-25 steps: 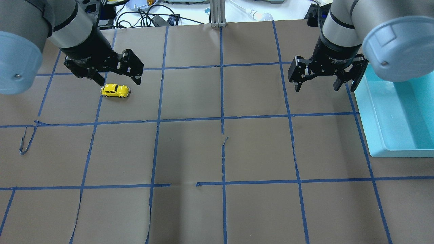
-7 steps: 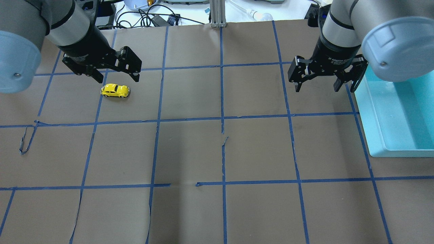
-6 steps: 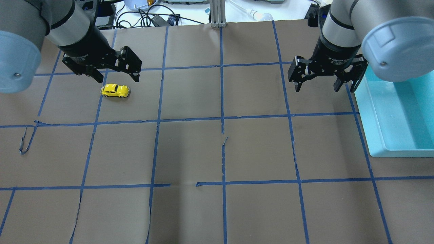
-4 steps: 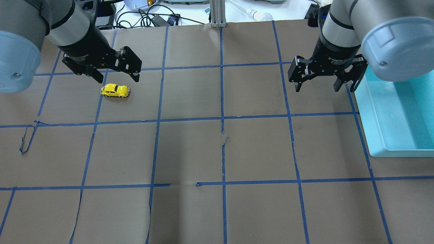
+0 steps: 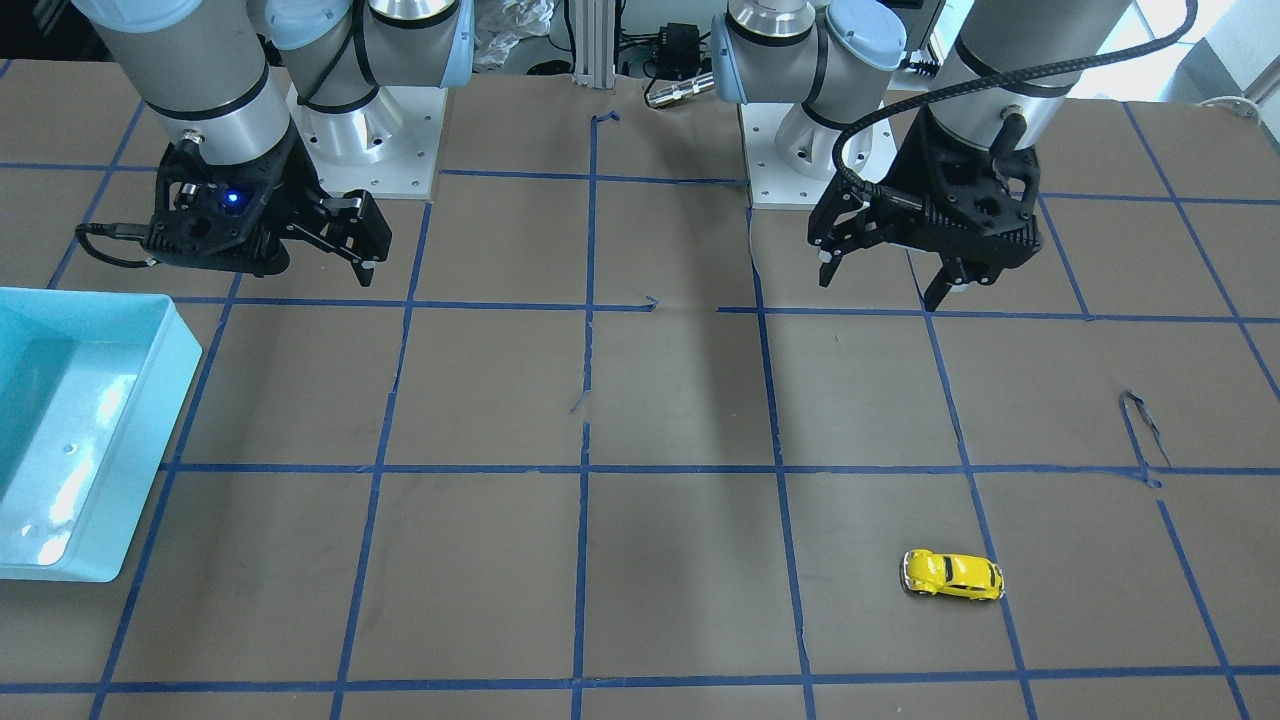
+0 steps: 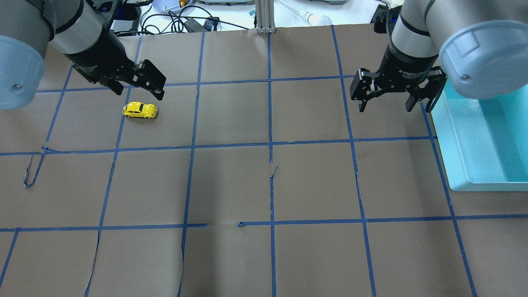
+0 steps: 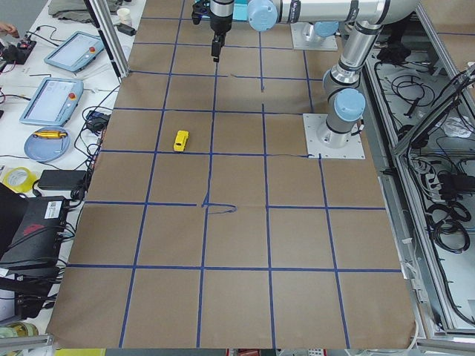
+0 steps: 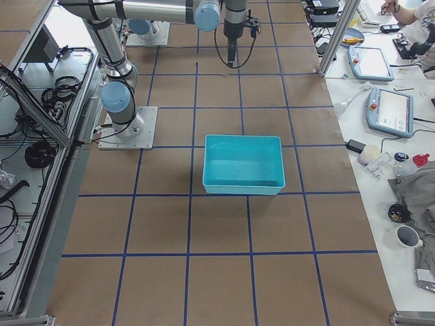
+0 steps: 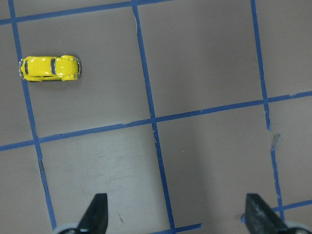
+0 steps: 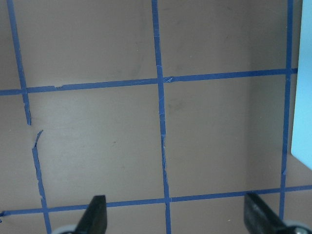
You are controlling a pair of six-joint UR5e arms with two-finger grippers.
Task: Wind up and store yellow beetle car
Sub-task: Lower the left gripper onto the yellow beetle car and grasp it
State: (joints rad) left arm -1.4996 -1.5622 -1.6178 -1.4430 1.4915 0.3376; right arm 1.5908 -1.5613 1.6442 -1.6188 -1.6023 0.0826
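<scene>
The yellow beetle car (image 6: 140,110) stands on its wheels on the brown paper at the far left, beside a blue tape line. It also shows in the front view (image 5: 953,575), the left side view (image 7: 181,140) and the left wrist view (image 9: 49,68). My left gripper (image 6: 138,91) is open and empty, raised well above the table and back from the car toward the robot. Its fingertips (image 9: 95,217) frame bare paper. My right gripper (image 6: 394,108) is open and empty, hanging beside the teal bin (image 6: 453,136).
The teal bin (image 5: 150,420) is empty and sits on the right part of the table; it also shows in the right side view (image 8: 243,187). Blue tape lines grid the brown paper, with a loose curl of tape (image 6: 31,173) at the left. Cables and tablets lie beyond the far edge.
My left gripper has shifted slightly. The car has not moved. The right arm has stayed still.
</scene>
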